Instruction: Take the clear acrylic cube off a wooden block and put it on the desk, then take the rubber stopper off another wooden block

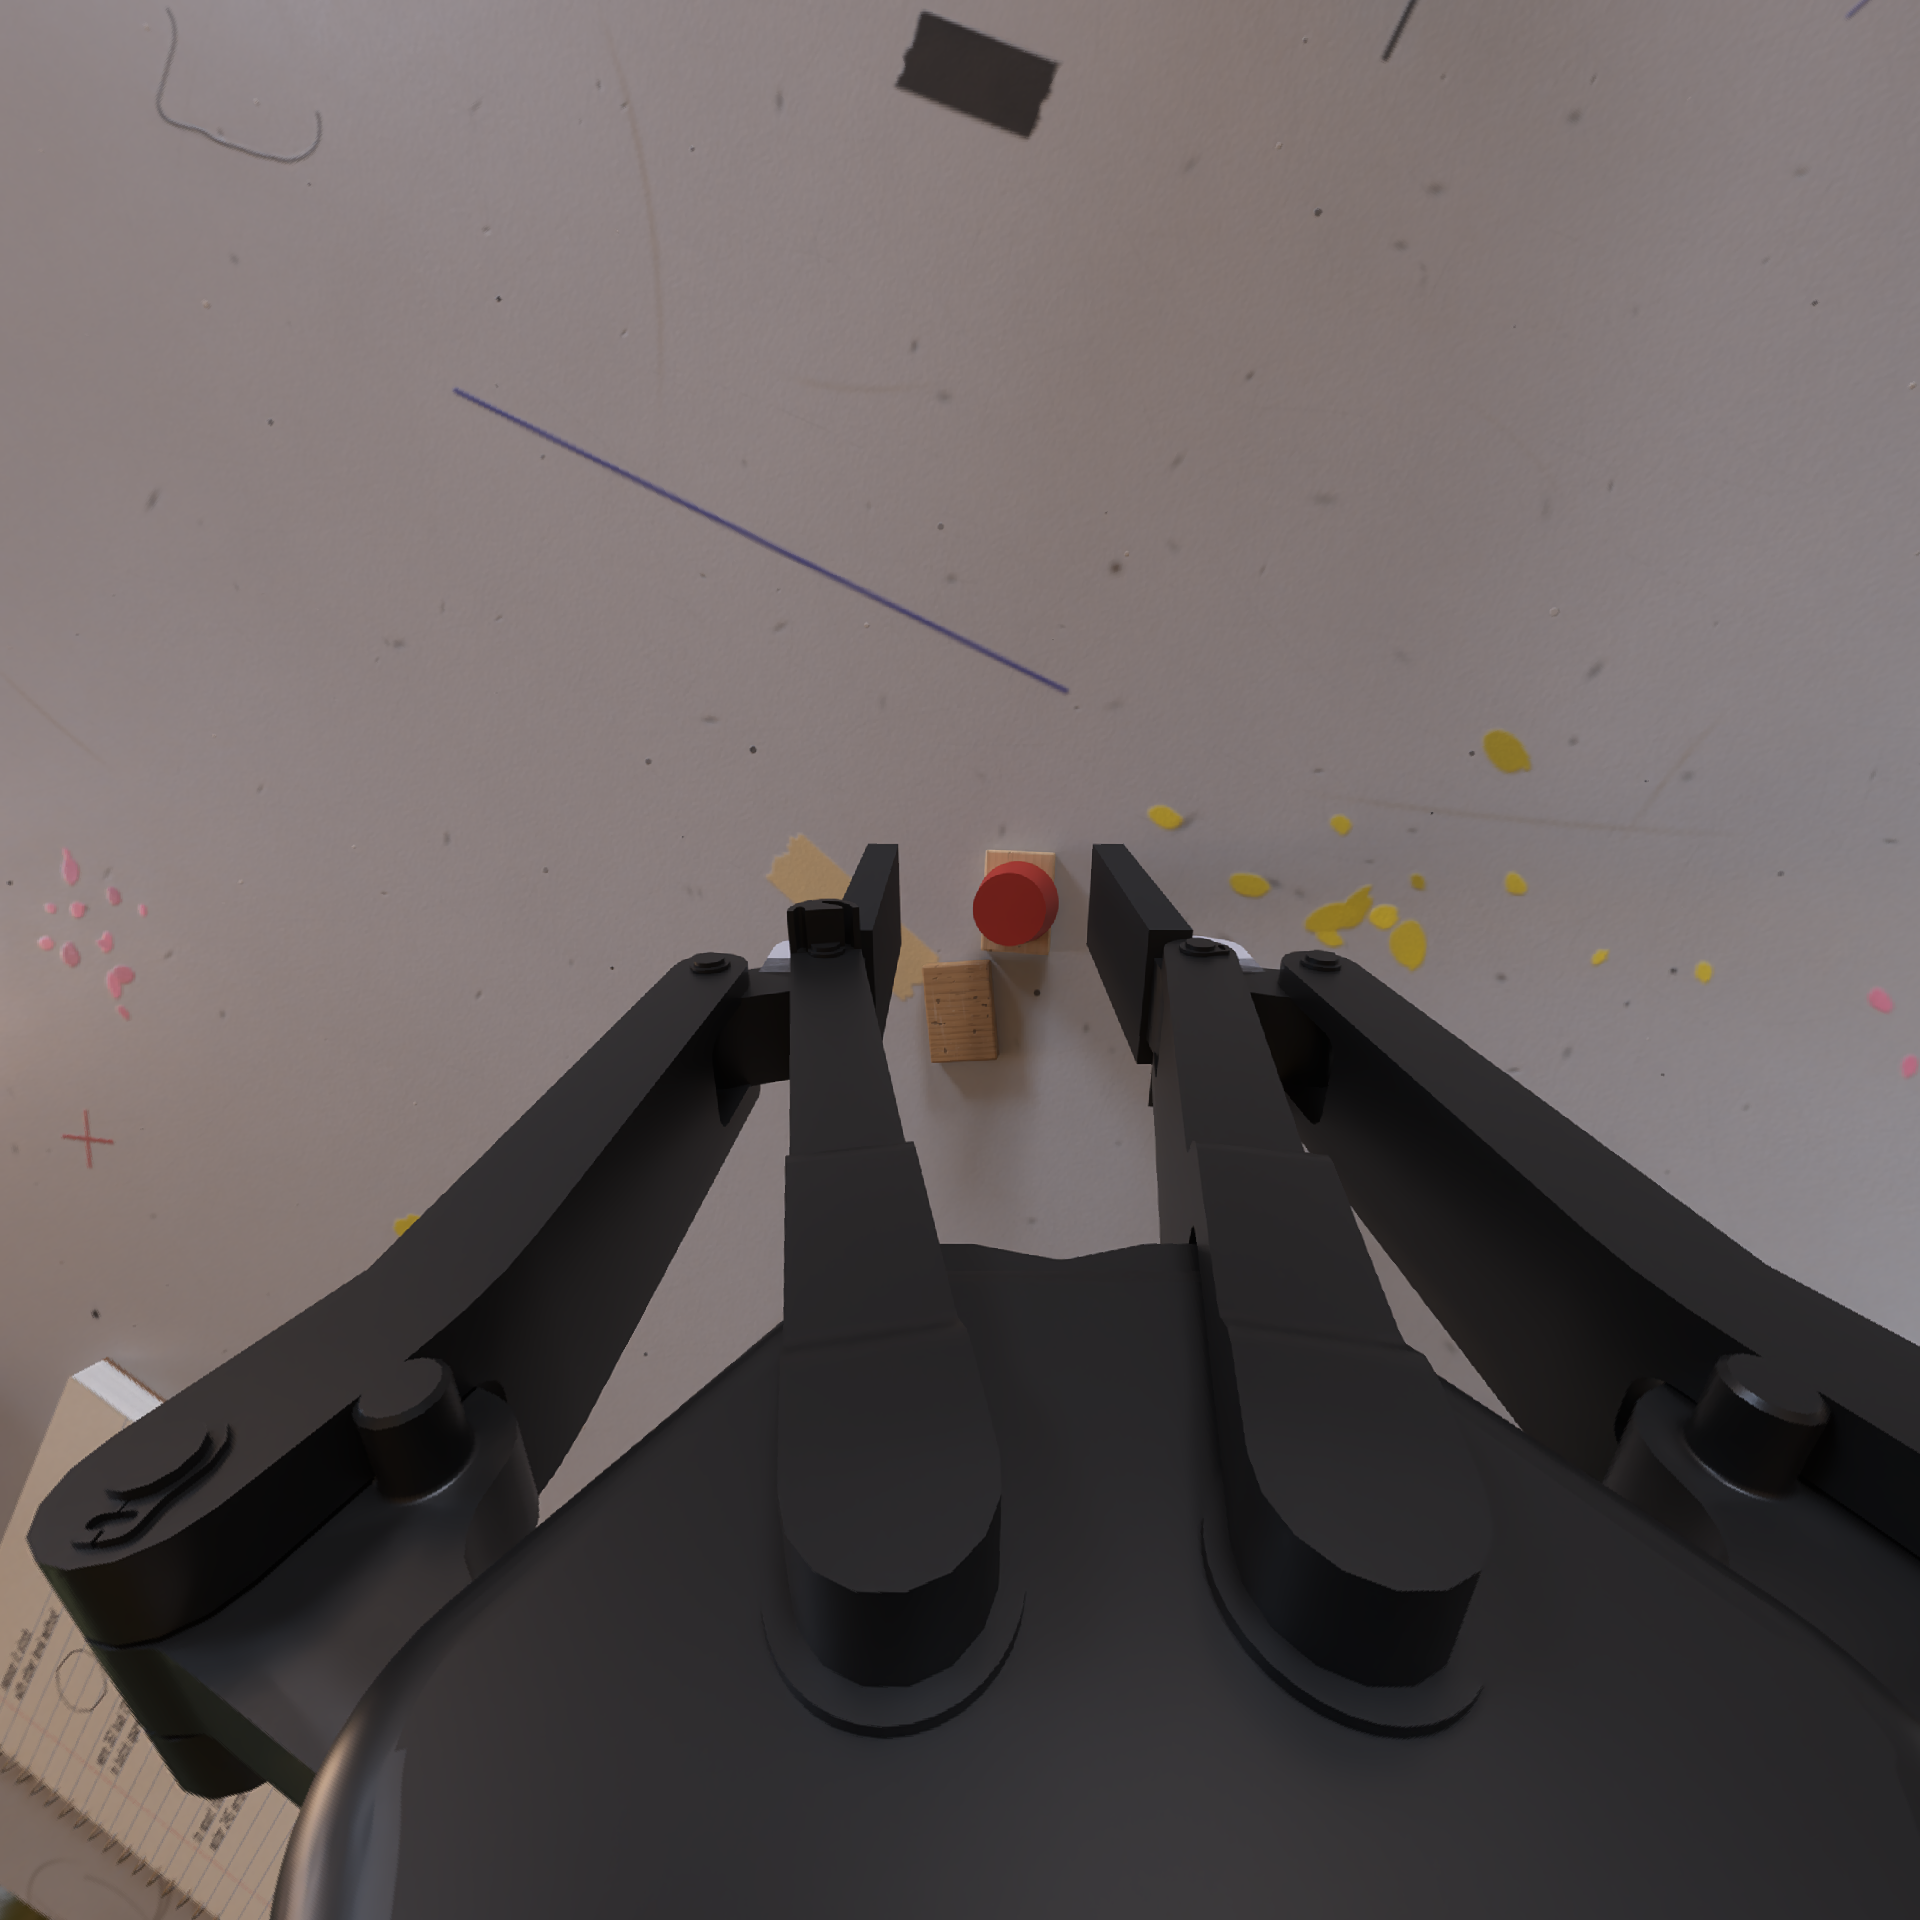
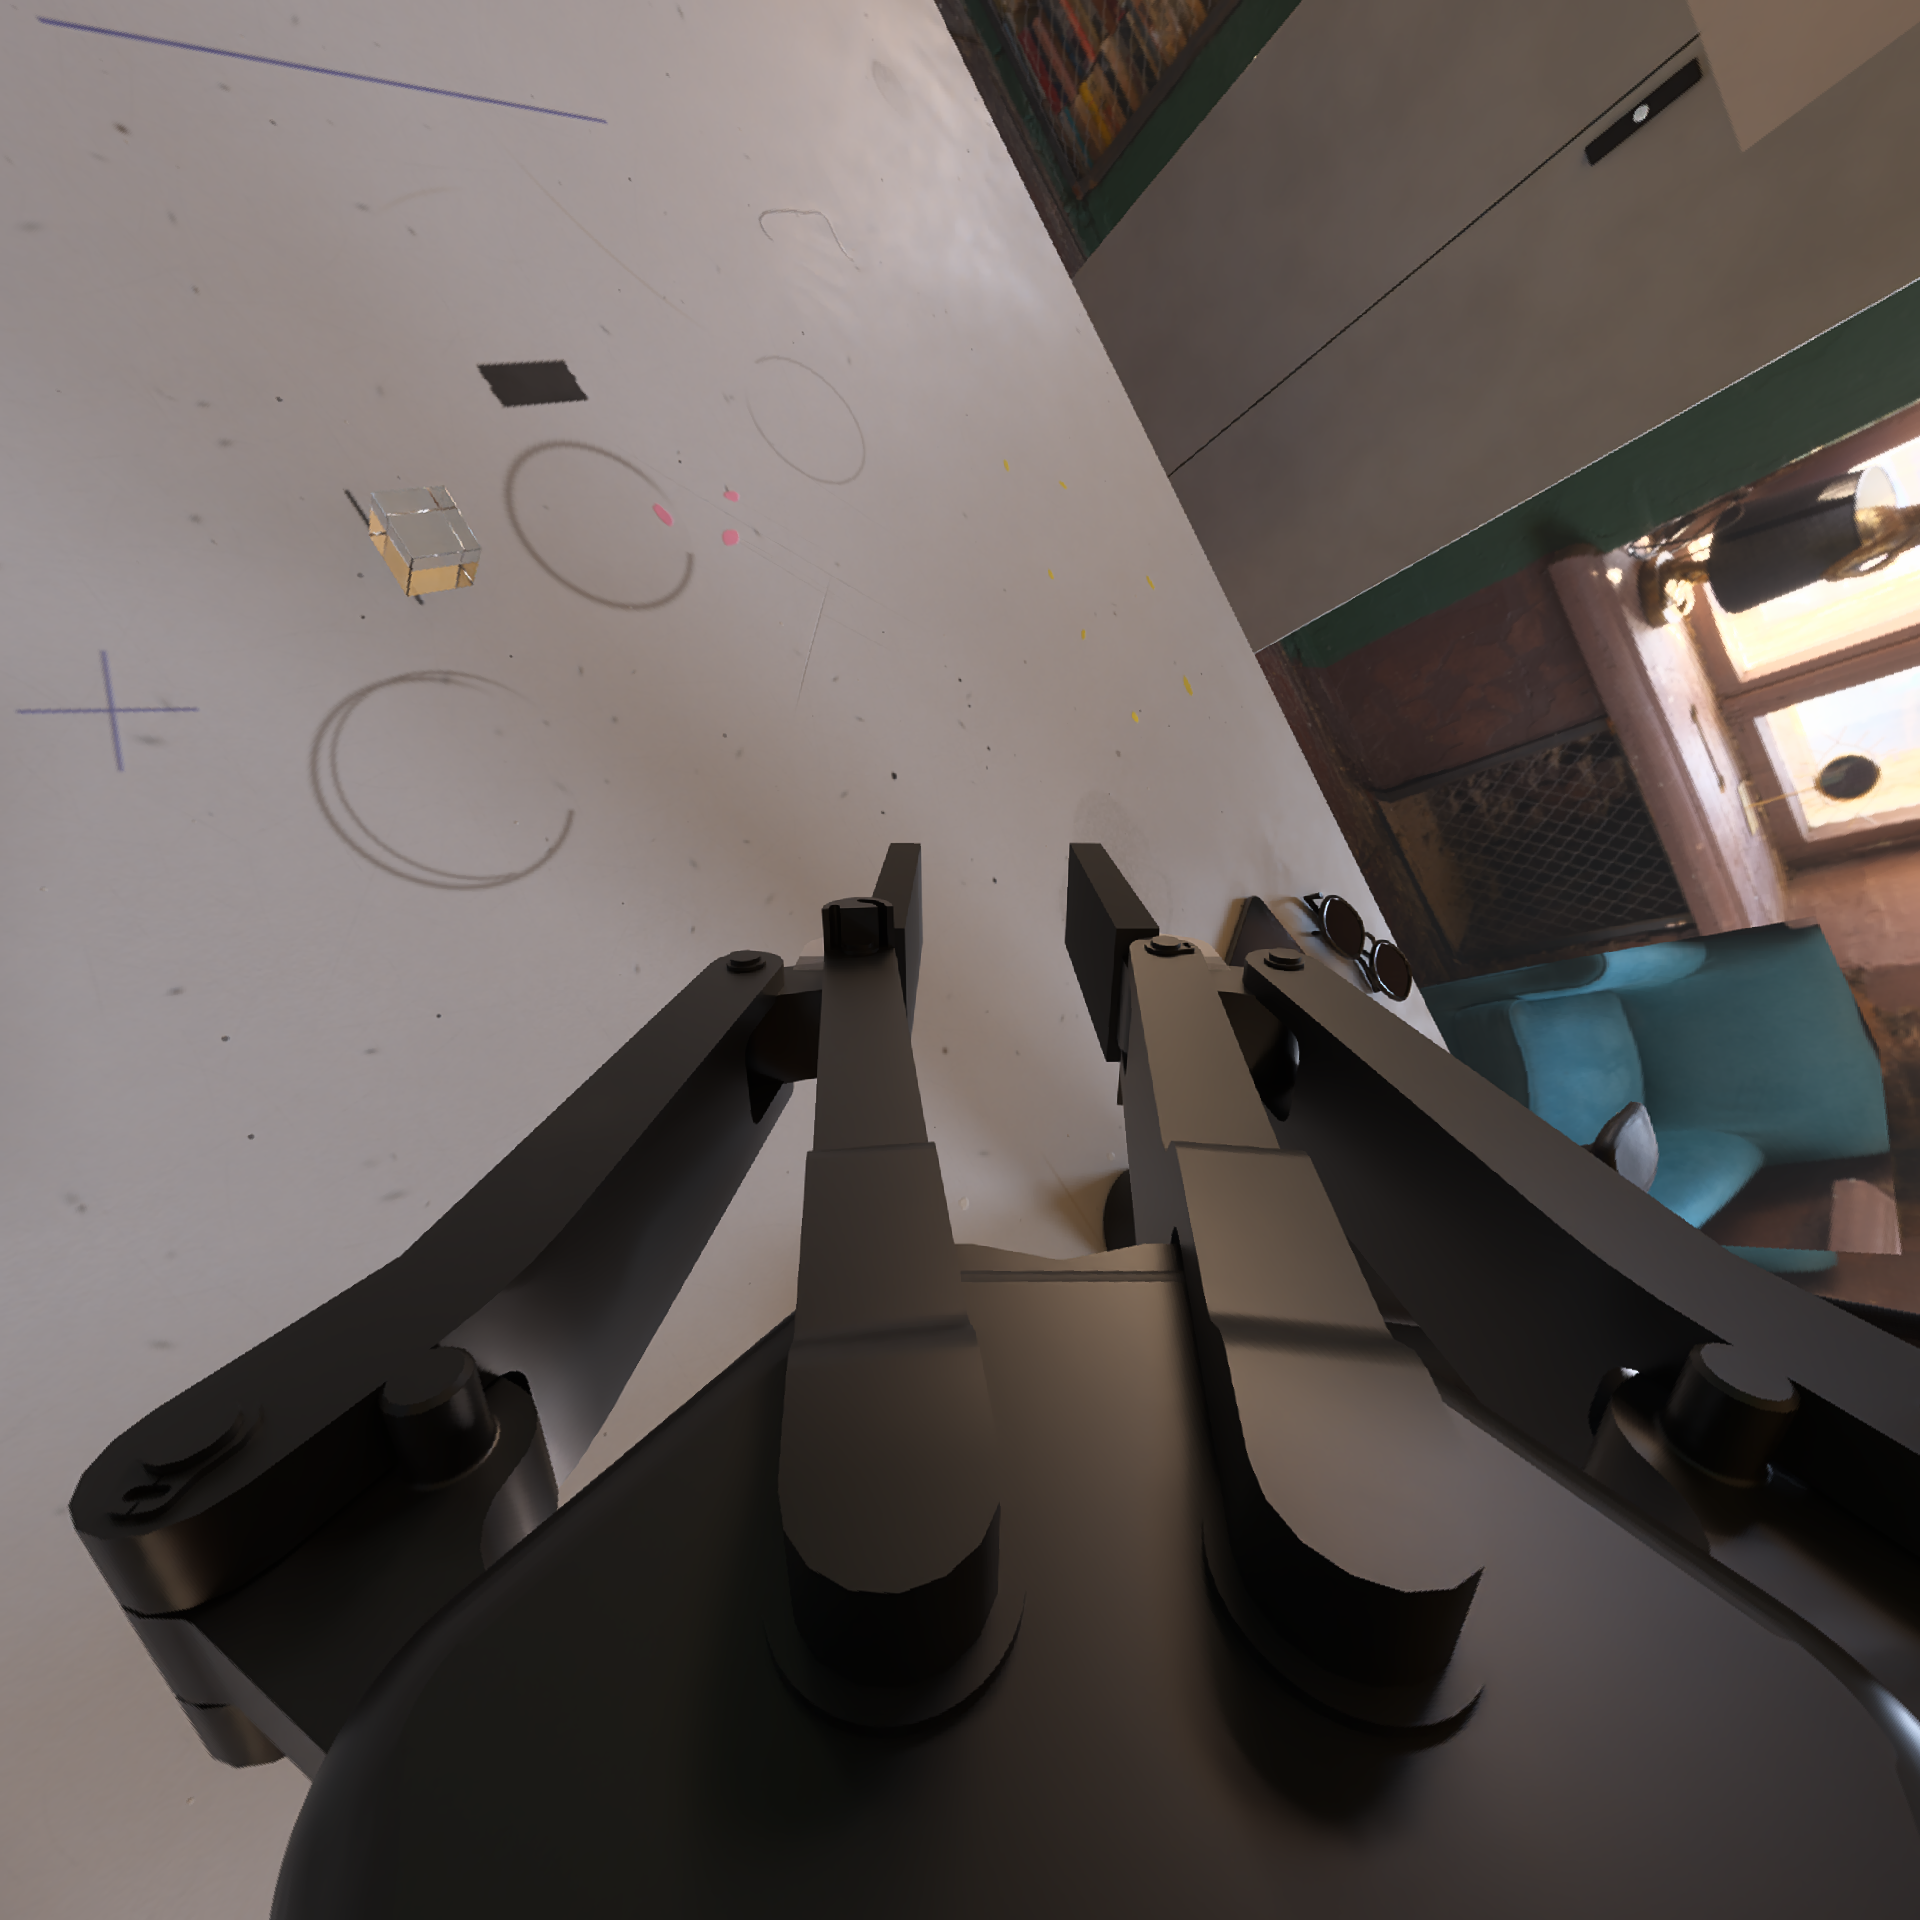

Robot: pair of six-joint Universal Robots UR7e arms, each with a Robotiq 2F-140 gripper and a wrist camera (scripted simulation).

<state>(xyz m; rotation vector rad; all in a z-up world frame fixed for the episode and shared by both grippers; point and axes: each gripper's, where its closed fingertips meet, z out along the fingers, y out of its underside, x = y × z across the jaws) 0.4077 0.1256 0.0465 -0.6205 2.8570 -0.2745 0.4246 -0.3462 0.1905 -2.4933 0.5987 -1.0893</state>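
Observation:
In the left wrist view a red rubber stopper (image 1: 1015,906) sits on a small wooden block (image 1: 1020,861) on the white desk. A second, bare wooden block (image 1: 961,1010) lies just beside it. My left gripper (image 1: 995,873) is open and empty, high above the desk, with the stopper showing between its fingers. In the right wrist view the clear acrylic cube (image 2: 424,525) rests on a tan wooden block (image 2: 457,574), far up and to the left. My right gripper (image 2: 994,883) is open and empty, well away from the cube.
Tan tape (image 1: 805,868) and a black tape patch (image 1: 977,73) are stuck on the desk. A spiral notebook (image 1: 62,1662) lies at the lower left. Sunglasses (image 2: 1361,945) lie near the desk edge (image 2: 1195,582) on the right. Pen marks and paint spots mark the surface.

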